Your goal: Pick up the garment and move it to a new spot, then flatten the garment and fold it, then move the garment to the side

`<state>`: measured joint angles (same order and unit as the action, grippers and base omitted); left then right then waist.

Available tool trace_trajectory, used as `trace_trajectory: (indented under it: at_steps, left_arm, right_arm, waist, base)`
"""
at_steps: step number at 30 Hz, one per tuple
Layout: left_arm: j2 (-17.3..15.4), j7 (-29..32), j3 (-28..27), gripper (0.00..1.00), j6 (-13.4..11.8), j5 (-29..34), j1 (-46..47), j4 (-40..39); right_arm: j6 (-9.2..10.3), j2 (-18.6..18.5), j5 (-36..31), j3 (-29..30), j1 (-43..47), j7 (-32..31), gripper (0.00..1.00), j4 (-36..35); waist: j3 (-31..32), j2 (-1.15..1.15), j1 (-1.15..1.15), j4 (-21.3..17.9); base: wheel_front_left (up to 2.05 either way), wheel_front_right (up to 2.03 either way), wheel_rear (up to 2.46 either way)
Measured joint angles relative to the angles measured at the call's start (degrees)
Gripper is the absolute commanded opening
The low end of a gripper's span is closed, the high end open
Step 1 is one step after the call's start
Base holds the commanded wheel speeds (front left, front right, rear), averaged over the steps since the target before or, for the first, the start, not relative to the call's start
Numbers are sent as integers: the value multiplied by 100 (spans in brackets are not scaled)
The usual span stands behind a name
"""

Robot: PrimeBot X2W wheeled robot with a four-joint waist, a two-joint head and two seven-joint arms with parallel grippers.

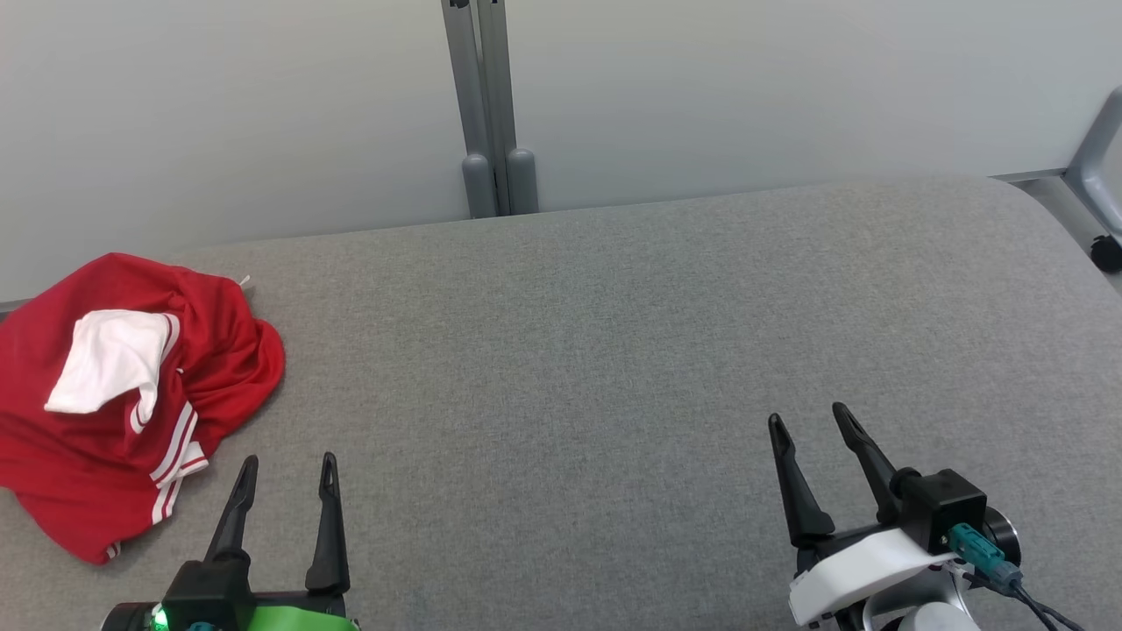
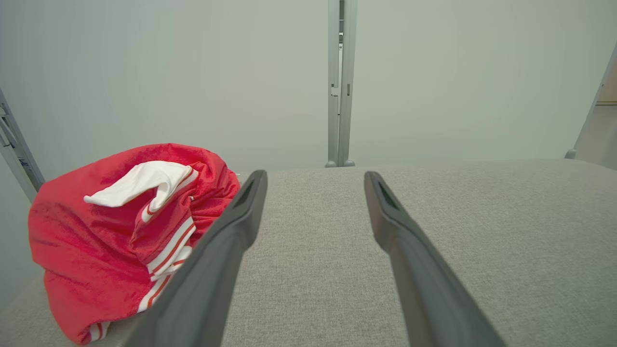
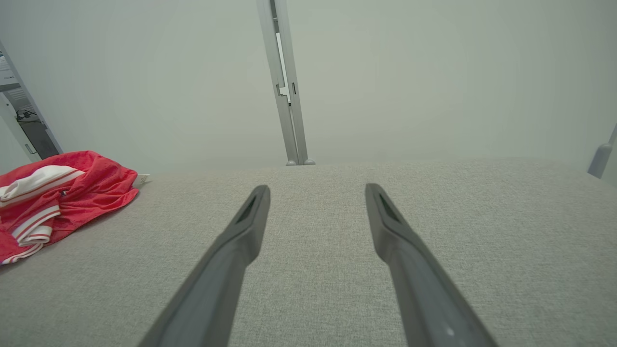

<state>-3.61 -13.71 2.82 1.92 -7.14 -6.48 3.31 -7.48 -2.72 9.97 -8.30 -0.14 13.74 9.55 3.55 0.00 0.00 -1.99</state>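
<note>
Garment [image 1: 79,473], a red-and-white crumpled heap at the worktop's [image 1: 614,350] left edge, looks light, limp and slightly slippery. A pinch on its raised fold should suit; both pairs of jaws stand spread, empty.

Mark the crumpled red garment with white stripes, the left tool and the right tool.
Crumpled red garment with white stripes [image 1: 241,350], head view, red fabric near its right edge.
Left tool [image 1: 289,458], head view, midway between its dark fingertips.
Right tool [image 1: 808,414], head view, midway between its dark fingertips.
</note>
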Motion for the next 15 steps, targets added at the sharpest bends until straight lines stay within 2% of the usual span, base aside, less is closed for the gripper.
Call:
trace_trajectory:
  at_steps: [15]
  left_arm:
    - [36, -135, -49, 100, 0, 573, -53, 24]
  right_arm:
    - [-1, -4, -450, -82, 14, 131, 100, -44]
  waist:
    - [-14, 0, 0, 12]
  base:
    - [0, 0, 0]
